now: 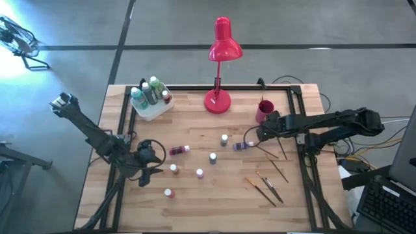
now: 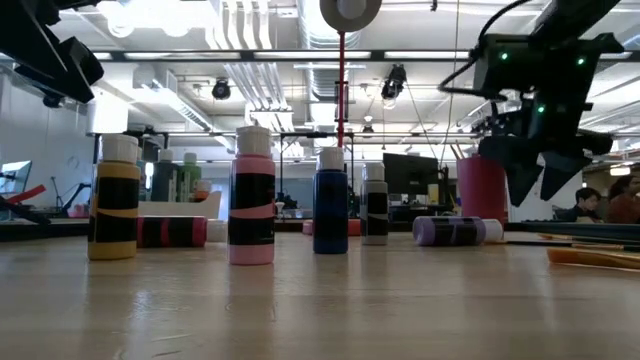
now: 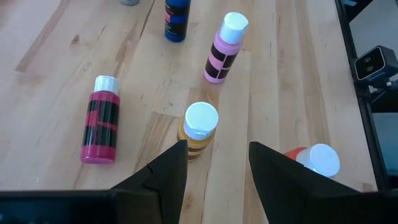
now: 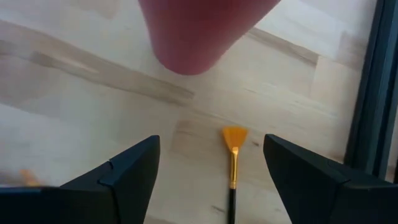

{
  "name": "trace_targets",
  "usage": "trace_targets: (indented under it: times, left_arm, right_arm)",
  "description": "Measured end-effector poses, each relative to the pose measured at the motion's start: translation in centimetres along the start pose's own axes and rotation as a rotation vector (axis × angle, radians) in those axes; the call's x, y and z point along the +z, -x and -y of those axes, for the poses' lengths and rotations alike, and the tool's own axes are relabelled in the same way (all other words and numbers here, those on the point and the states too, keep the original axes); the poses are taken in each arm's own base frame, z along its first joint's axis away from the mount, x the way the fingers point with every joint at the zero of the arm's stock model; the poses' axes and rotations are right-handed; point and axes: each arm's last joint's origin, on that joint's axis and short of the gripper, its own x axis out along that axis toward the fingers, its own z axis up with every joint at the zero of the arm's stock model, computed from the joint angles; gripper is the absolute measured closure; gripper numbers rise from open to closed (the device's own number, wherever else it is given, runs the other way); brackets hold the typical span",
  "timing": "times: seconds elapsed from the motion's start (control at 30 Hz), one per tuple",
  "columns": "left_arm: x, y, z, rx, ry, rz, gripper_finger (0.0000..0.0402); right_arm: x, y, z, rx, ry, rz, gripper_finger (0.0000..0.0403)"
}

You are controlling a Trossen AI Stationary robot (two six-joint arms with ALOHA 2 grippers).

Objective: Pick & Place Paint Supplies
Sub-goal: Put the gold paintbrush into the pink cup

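Small white-capped paint bottles stand on the wooden table (image 1: 214, 214): yellow (image 3: 199, 129), pink (image 3: 222, 51), blue (image 3: 176, 18) and orange-red (image 3: 311, 159). A magenta bottle (image 3: 101, 127) and a purple one (image 1: 242, 145) lie on their sides. Thin paintbrushes (image 1: 265, 188) lie at the right. My left gripper (image 3: 217, 146) hovers open just short of the yellow bottle. My right gripper (image 4: 211, 143) hangs open above a brush with an orange fan tip (image 4: 233, 149), beside a red cup (image 1: 263, 110).
A white tray (image 1: 151, 109) holding several bottles stands at the far left. A red desk lamp (image 1: 221, 45) stands at the far middle. A black frame (image 1: 305, 162) runs along the table's sides. Bare wood lies along the near edge.
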Motion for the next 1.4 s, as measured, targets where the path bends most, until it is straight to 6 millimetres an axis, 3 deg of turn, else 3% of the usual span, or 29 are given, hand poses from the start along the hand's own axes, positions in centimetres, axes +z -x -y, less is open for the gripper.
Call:
trace_targets:
  times: [0.27,0.67,0.93,1.4]
  left_arm:
    - [0.0,0.0,0.0,0.0,0.006,-0.001,0.0225]
    - [0.0,0.0,0.0,0.003,0.004,-0.004,0.0225]
    - [0.0,0.0,0.0,0.003,0.013,-0.004,0.0225]
    - [0.0,0.0,0.0,0.003,0.022,-0.004,0.0225]
  right_arm:
    - [-0.2,-2.0,0.4,-0.086,0.013,-0.059,0.0147]
    - [-1.2,-4.5,0.9,-0.023,0.003,-0.052,0.0155]
    - [-1.2,-4.8,1.3,-0.044,0.002,-0.04,0.0151]
    - [-1.1,-5.3,1.7,-0.059,-0.003,-0.036,0.0214]
